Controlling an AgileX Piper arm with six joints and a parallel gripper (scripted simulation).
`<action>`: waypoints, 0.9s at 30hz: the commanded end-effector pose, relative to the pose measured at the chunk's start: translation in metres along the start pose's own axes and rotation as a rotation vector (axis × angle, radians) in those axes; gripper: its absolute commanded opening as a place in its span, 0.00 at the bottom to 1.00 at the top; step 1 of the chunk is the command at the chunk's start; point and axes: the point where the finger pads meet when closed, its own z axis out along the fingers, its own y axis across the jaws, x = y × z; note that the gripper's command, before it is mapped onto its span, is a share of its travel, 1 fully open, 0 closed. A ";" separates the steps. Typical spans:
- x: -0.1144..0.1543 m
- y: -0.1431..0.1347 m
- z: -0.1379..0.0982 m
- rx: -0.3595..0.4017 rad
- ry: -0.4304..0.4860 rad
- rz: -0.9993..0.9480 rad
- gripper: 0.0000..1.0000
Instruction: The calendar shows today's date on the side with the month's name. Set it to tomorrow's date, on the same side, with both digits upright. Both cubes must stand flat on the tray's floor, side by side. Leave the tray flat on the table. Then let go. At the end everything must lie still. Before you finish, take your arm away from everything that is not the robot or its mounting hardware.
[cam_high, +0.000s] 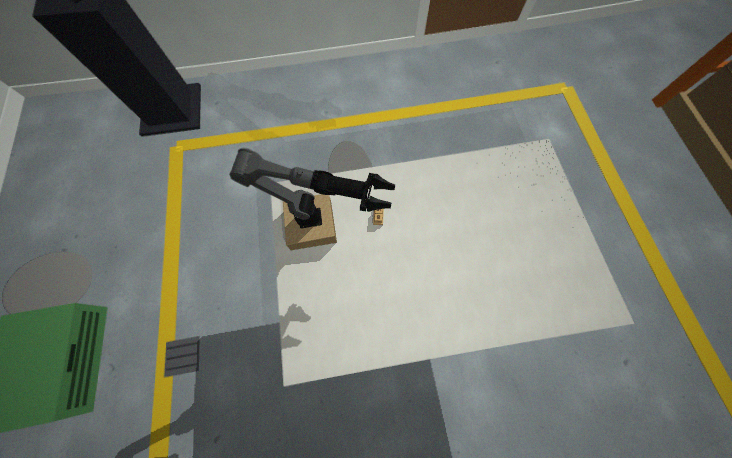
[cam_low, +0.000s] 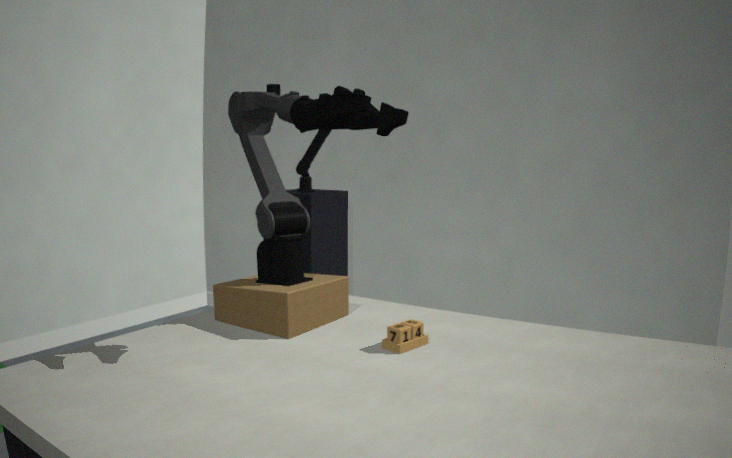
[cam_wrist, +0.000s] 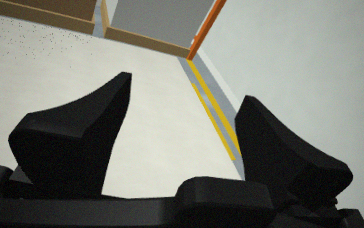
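On pale table (cam_low: 485, 399), yellow-taped grey floor (cam_high: 485, 410)

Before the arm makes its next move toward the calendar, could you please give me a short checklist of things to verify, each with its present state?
1. Gripper open and holding nothing: ok. The fingers stand wide apart with table and taped floor in view between them.
2. Tray flat on the table: ok, it rests level.
3. Both cubes in the tray, side by side: ok. The left cube and right cube stand together.
4. Digits readable: partly. The exterior view shows 7, 1 and 4; which face is the month side: cannot tell.
5. Gripper above the calendar: not ok. It is high above the table, and the wrist view does not show the cubes.
6. Free path downward: ok, nothing stands between.
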 end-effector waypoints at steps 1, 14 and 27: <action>0.000 0.000 0.000 0.000 -0.001 0.000 1.00; 0.000 0.000 0.000 0.000 -0.001 0.000 1.00; 0.051 0.040 0.023 -0.185 0.250 -0.244 1.00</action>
